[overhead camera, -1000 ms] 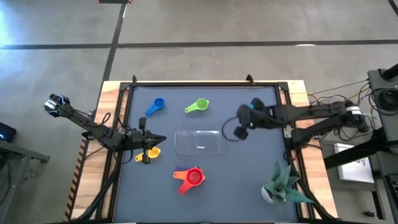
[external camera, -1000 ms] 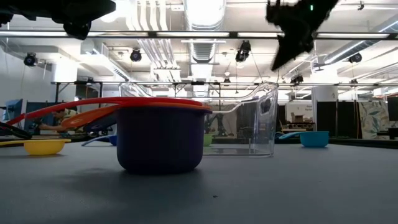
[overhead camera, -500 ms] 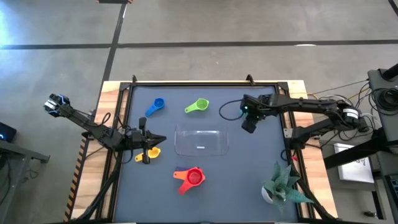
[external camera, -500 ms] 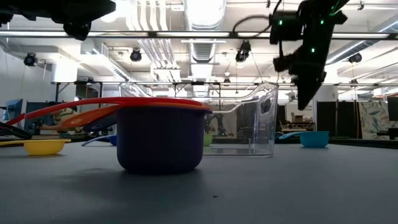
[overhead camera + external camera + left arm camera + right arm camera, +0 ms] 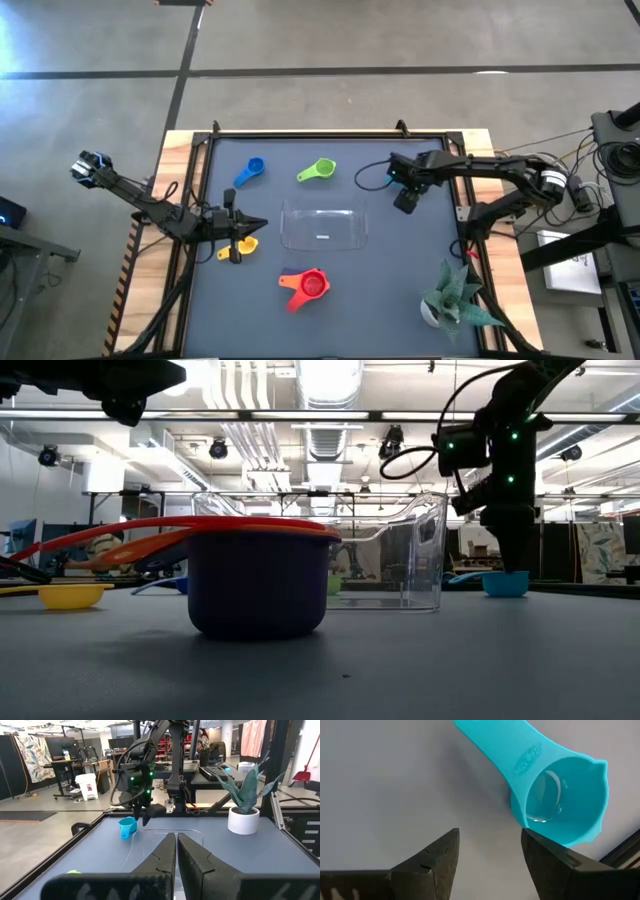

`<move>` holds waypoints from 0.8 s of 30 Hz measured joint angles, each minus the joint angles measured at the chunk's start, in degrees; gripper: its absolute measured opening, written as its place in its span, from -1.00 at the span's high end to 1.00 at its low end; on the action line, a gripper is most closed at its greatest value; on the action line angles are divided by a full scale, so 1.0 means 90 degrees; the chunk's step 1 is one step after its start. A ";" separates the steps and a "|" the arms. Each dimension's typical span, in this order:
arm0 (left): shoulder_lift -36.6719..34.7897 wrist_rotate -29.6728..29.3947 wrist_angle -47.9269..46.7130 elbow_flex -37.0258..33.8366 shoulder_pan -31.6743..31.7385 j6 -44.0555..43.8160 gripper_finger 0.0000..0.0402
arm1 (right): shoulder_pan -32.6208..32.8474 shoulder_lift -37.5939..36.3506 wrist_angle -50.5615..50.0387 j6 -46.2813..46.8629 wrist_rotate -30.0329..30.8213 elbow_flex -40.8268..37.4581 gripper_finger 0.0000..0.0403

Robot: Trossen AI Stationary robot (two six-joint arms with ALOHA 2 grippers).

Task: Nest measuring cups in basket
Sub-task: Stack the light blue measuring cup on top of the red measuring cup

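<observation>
Both arms were dark, slender and jointed. The right arm [image 5: 508,450] carried small green lights near its wrist and a looping black cable. The left arm [image 5: 150,205] showed a blue fitting at its outer end, possibly a connector. Wedge-shaped black fingers [image 5: 427,865] ended each arm.

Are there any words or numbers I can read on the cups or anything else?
Light blue measuring cup: raised letters run along its handle, seen past the open right gripper, but they are too small and blurred to read.
Clear basket: a small mark on its bottom, too small to read.
No other text is readable.
</observation>
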 joint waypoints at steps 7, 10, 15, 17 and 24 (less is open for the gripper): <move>0.0000 -0.0007 -0.0042 -0.0002 0.0000 0.0032 1.00 | -0.0247 0.0032 0.0364 -0.0144 0.0005 -0.0201 0.01; 0.0000 -0.0010 -0.0040 -0.0002 0.0000 0.0039 1.00 | -0.0323 0.0100 0.0675 -0.0183 0.0014 -0.0269 0.07; 0.0000 -0.0015 -0.0040 -0.0002 0.0000 0.0037 1.00 | -0.0409 0.0312 0.0830 -0.0306 0.0014 -0.0291 0.24; 0.0000 -0.0015 -0.0040 -0.0002 0.0000 0.0037 1.00 | -0.0411 0.0366 0.0831 -0.0348 0.0012 -0.0291 0.34; 0.0000 -0.0017 -0.0084 -0.0002 0.0002 0.0039 1.00 | -0.0406 0.0125 0.0816 -0.0190 0.0000 -0.0269 0.57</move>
